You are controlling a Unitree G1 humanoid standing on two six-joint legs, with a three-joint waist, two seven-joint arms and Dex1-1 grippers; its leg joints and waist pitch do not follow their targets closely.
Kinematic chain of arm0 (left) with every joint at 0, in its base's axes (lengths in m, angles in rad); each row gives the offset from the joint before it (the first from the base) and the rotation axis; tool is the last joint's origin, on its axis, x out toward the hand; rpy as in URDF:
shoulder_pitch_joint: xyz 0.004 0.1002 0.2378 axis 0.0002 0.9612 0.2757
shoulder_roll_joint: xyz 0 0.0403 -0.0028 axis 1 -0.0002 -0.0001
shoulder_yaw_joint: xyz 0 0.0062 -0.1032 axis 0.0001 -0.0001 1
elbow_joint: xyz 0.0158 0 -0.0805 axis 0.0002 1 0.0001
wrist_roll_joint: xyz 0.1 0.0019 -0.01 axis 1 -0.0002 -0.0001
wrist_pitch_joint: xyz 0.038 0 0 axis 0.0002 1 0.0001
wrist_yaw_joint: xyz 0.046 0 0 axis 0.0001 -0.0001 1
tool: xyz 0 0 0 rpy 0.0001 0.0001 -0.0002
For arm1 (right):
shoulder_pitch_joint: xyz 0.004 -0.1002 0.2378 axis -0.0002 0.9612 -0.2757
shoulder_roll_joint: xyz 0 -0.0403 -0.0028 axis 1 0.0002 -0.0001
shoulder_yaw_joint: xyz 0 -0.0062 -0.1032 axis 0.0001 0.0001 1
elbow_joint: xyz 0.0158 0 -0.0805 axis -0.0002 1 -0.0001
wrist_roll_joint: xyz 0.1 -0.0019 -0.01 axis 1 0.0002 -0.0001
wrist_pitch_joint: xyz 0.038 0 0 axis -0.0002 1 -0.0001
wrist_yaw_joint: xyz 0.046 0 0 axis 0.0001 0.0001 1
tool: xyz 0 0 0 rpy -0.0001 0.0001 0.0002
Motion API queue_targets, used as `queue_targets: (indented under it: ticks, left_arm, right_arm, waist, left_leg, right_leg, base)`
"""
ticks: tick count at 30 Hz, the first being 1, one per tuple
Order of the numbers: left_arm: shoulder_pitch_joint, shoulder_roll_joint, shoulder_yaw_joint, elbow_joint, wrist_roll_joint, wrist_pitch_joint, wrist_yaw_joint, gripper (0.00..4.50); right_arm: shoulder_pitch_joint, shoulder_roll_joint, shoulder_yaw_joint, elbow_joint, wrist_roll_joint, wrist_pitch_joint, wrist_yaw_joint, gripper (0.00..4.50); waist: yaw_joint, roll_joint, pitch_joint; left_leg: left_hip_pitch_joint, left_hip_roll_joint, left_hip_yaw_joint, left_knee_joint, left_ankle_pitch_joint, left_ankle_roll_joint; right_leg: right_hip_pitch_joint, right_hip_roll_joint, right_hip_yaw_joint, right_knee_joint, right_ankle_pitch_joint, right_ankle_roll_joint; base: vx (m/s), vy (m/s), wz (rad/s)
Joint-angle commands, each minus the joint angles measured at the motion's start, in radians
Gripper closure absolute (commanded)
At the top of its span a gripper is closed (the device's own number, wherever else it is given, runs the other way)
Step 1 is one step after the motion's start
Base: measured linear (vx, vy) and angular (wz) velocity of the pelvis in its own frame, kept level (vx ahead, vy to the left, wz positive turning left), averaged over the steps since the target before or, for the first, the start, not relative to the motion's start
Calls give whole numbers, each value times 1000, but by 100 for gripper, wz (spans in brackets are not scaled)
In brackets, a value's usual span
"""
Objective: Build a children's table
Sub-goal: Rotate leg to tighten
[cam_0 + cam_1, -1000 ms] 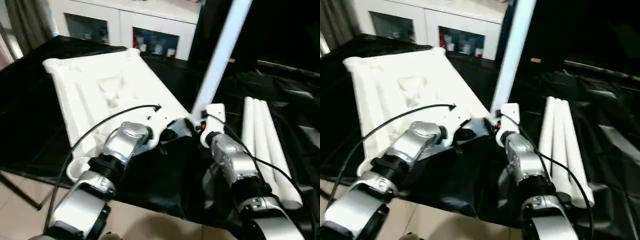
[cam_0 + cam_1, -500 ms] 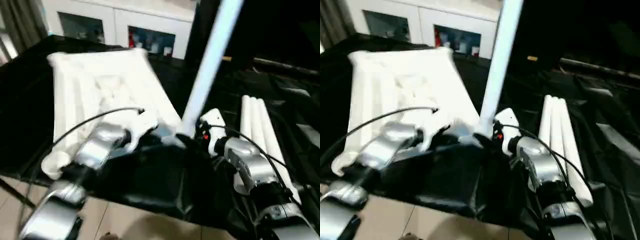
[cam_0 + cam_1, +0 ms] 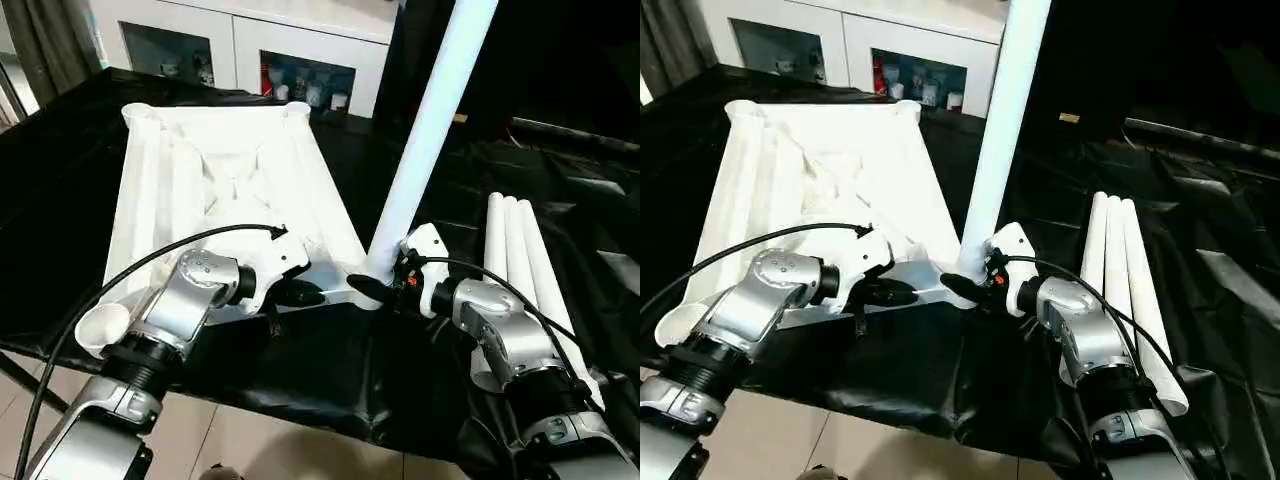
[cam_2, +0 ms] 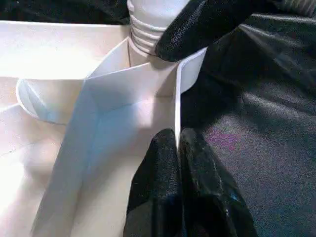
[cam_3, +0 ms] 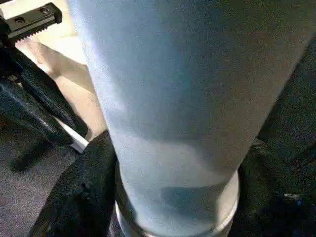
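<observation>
Item: children's table, white plastic, partly assembled. Table top [image 3: 215, 200] lies ribbed underside up on the black-draped surface [image 3: 330, 370], toward its left half, one short edge toward the robot, far edge near the back. Near-right corner socket [image 4: 148, 47] carries one leg [image 3: 430, 130], standing close to upright with a slight lean and running out of the head views at the top; its threaded end sits at the socket mouth. Near-left corner socket [image 3: 100, 325] is open, at the surface's front edge. Three spare legs [image 3: 520, 280] lie side by side, touching, on the right half of the surface, well apart from the top. White cabinet [image 3: 250, 55] with glass doors stands behind the far edge. Left end effector [image 4: 177, 148]: forearm reaching in from the front left, black fingers pressed together on the thin rim wall of the top beside the standing leg. Right end effector [image 3: 375, 288]: forearm angled in from the front right, fingers spread around the base of the standing leg, one on each side. A black cable [image 3: 150, 270] arcs over the left forearm. Against one second ago: the top has swung round to lie squarer to the surface's edges, and both wrists have turned with it.
</observation>
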Motion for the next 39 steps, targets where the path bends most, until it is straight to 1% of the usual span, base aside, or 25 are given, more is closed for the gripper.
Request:
queue_targets:
  ticks: [1,5,8,9,11,12,14,16,17,18,19,20,21,22,24,25,28,29,30,31,32,33,35,37,39]
  left_arm:
    - [23,-26,1,-4,-48,7,-3,450]
    - [13,-47,17,24,-33,11,57,450]
    - [-56,-124,54,146,19,70,272,450]
    - [-73,-146,64,172,22,80,315,450]
    - [-91,-169,73,198,25,88,356,450]
    - [-113,-197,83,226,26,93,401,450]
    - [-165,-261,89,280,25,89,468,450]
    - [-185,-285,91,301,23,82,491,450]
    - [-204,-305,90,323,24,69,504,450]
    - [-213,-313,80,336,31,46,499,450]
    - [-213,-313,80,336,31,46,499,450]
    - [-218,-316,72,342,36,31,493,450]
    - [-217,-312,61,348,41,7,477,450]
    - [-216,-311,59,348,42,3,475,450]
    - [-214,-304,52,350,44,-30,464,450]
    - [-215,-303,52,353,43,-36,462,450]
    - [-226,-299,50,372,53,-108,474,450]
    - [-235,-300,54,382,56,-139,488,450]
    - [-257,-306,76,401,47,-207,517,450]
    - [-265,-309,85,406,41,-222,522,450]
    - [-265,-309,87,404,39,-222,522,422]
    - [-270,-312,101,391,26,-223,524,422]
    - [-275,-315,118,381,12,-218,528,405]
    - [-275,-315,118,381,12,-218,528,385]
    - [-272,-292,146,309,-15,-185,503,372]
  right_arm:
    - [3,16,-20,10,-14,9,-77,175]
    - [-9,47,-47,50,-31,22,-191,177]
    - [-44,115,-124,153,-42,56,-467,178]
    - [-51,130,-136,166,-40,61,-509,178]
    - [-58,145,-147,179,-37,67,-548,178]
    - [-69,163,-159,194,-31,73,-591,178]
    - [-106,200,-177,232,-30,69,-688,178]
    - [-120,213,-181,245,-34,60,-723,178]
    - [-134,225,-178,256,-45,48,-752,178]
    - [-135,229,-166,248,-54,31,-739,178]
    - [-135,229,-166,248,-54,31,-739,143]
    - [-135,232,-158,240,-59,21,-727,143]
    - [-125,228,-156,218,-52,9,-700,108]
    - [-123,226,-155,214,-51,7,-696,106]
    - [-106,207,-144,177,-66,-9,-692,87]
    - [-103,203,-141,169,-72,-14,-695,74]
    - [-74,179,-150,87,-64,-5,-686,74]
    - [-61,169,-153,53,-60,1,-680,74]
    - [-19,139,-159,-46,-50,27,-657,74]
    - [-8,130,-159,-73,-49,36,-651,74]
    - [-6,129,-159,-76,-48,37,-649,68]
    - [10,118,-158,-108,-42,47,-632,68]
    - [23,109,-155,-132,-39,55,-614,65]
    - [23,109,-155,-132,-39,55,-614,65]
    - [64,75,-117,-203,-41,88,-549,65]
  waist:
    - [-3,-5,-60]
    - [-8,-3,-57]
    - [-14,-5,-56]
    - [-12,-4,-57]
    - [-12,-3,-57]
    - [-7,-6,-60]
    - [-5,1,-63]
    - [-4,-2,-65]
    - [-4,1,-67]
    - [-3,8,-67]
    - [-3,4,-67]
    - [-1,1,-68]
    - [0,3,-69]
    - [0,3,-67]
    - [-2,5,-67]
    - [-4,2,-66]
    - [-3,-2,-62]
    - [-2,-2,-61]
    - [1,-5,-61]
    - [3,-6,-64]
    - [2,-7,-63]
    - [2,-8,-63]
    - [1,-8,-65]
    - [2,-5,-69]
    - [3,-3,-69]
  left_leg:
    - [7,-18,24,-61,-137,31]
    - [9,-18,23,-65,-183,8]
    - [12,-20,23,-67,-211,-17]
    - [14,-21,20,-68,-222,-30]
    - [15,-21,22,-66,-229,-31]
    - [12,-23,22,-64,-212,-21]
    - [9,-24,21,-64,-186,-22]
    - [9,-26,22,-61,-167,-20]
    - [7,-28,22,-60,-148,-17]
    - [7,-28,21,-60,-145,-15]
    - [8,-28,22,-59,-141,-12]
    - [5,-29,22,-58,-130,-2]
    - [7,-28,22,-57,-121,6]
    - [5,-29,22,-57,-121,15]
    - [4,-29,20,-59,-132,13]
    - [5,-28,20,-59,-141,13]
    - [8,-26,22,-61,-179,15]
    - [6,-28,21,-62,-180,17]
    - [7,-27,20,-62,-176,21]
    - [6,-25,19,-60,-157,25]
    - [4,-27,19,-60,-142,27]
    - [4,-26,19,-60,-141,28]
    - [2,-27,19,-58,-128,32]
    - [3,-24,19,-55,-100,38]
    - [5,-23,18,-52,-65,46]
  right_leg:
    - [45,-21,20,-64,-95,-200]
    - [41,-22,22,-73,-168,-184]
    - [35,-21,24,-78,-226,-167]
    - [36,-23,22,-79,-260,-154]
    - [32,-22,24,-83,-259,-144]
    - [36,-21,24,-81,-228,-137]
    - [39,-19,23,-75,-175,-140]
    - [40,-17,22,-72,-130,-145]
    - [43,-17,22,-69,-91,-149]
    - [43,-17,22,-68,-76,-153]
    - [45,-15,21,-68,-60,-154]
    - [50,-15,21,-65,-32,-158]
    - [50,-16,21,-63,-8,-164]
    - [52,-15,20,-65,1,-169]
    - [54,-16,19,-66,-17,-166]
    - [54,-17,19,-69,-36,-164]
    - [49,-18,21,-78,-107,-158]
    - [50,-17,21,-81,-116,-151]
    - [52,-17,21,-81,-118,-141]
    - [53,-18,22,-76,-93,-137]
    - [54,-16,20,-75,-78,-138]
    - [54,-17,20,-74,-74,-140]
    - [54,-18,20,-70,-55,-155]
    - [55,-20,20,-62,6,-182]
    - [59,-15,18,-53,104,-207]
  base:
    - [0,0,0]
    - [0,0,0]
    - [0,0,0]
    - [0,0,0]
    - [0,0,0]
    - [0,0,0]
    - [0,0,0]
    - [0,0,0]
    - [0,0,0]
    - [0,0,0]
    - [0,0,0]
    - [0,0,0]
    - [0,0,0]
    - [0,0,0]
    - [0,0,0]
    - [0,0,0]
    - [0,0,0]
    - [0,0,0]
    - [0,0,0]
    - [0,0,0]
    - [0,0,0]
    - [0,0,0]
    - [0,0,0]
    - [0,0,0]
    - [0,0,0]
